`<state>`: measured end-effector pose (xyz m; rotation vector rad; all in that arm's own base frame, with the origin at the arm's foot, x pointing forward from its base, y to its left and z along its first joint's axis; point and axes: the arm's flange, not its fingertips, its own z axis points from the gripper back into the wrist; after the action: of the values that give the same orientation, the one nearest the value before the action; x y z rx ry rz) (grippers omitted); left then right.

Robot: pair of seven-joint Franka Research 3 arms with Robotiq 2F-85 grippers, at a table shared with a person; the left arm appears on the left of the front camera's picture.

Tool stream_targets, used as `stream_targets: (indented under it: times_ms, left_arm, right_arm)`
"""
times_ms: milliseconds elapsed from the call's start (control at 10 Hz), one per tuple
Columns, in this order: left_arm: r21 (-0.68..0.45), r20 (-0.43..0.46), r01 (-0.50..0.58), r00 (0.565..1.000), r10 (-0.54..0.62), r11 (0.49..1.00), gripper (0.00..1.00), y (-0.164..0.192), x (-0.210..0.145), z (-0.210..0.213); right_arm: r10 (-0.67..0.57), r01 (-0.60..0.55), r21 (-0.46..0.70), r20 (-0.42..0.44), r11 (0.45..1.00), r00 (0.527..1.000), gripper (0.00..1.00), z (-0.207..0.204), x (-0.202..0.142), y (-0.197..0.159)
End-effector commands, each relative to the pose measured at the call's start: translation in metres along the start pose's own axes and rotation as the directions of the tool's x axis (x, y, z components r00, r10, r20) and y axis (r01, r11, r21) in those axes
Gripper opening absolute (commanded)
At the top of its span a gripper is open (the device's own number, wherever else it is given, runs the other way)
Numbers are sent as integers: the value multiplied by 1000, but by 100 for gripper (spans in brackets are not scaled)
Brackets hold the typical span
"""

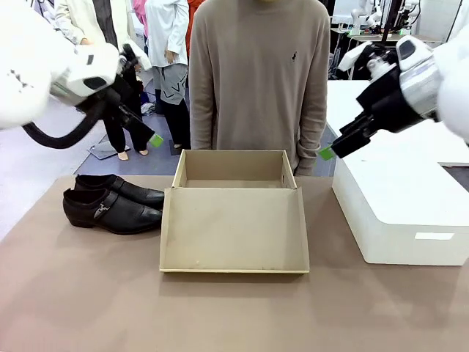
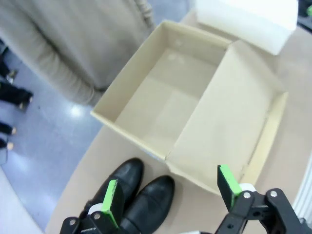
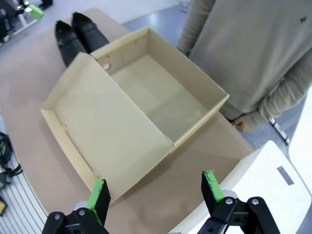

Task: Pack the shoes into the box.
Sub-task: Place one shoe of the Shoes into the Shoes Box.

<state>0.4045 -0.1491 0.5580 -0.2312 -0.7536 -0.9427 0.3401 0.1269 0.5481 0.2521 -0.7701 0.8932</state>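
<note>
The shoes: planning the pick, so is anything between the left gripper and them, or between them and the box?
Nothing visible. The open left gripper hangs above the shoes; the box beside them lies open and empty, only its side wall to lift over.

Box (image 1: 233, 170) mid-tabletop (image 1: 80, 293), below and between left jaws and right jaws; lid flap (image 1: 233, 235) sloping down to tabletop, near side. Shoes (image 1: 110, 202) side by side, below left jaws, just left of box, toes toward box. Second box (image 1: 399, 213) below right jaws, right of box, apart. Person (image 1: 256, 73) behind box, beyond both jaws.
</note>
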Motion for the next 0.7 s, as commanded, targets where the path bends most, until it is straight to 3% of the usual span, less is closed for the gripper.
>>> stream_targets:
  times_ms: [0,300,600]
  left_arm:
    - [-120,52,96,995,-90,988,100,16,-2,16]
    - [-175,82,166,985,-154,970,100,8,-5,32]
    - [-180,94,146,987,-131,973,100,-3,-22,33]
  right_arm:
    - [64,-71,94,69,993,996,100,15,-23,-3]
    - [82,-109,185,149,977,985,100,32,-27,-11]
    - [95,-130,207,173,970,980,100,42,-26,-12]
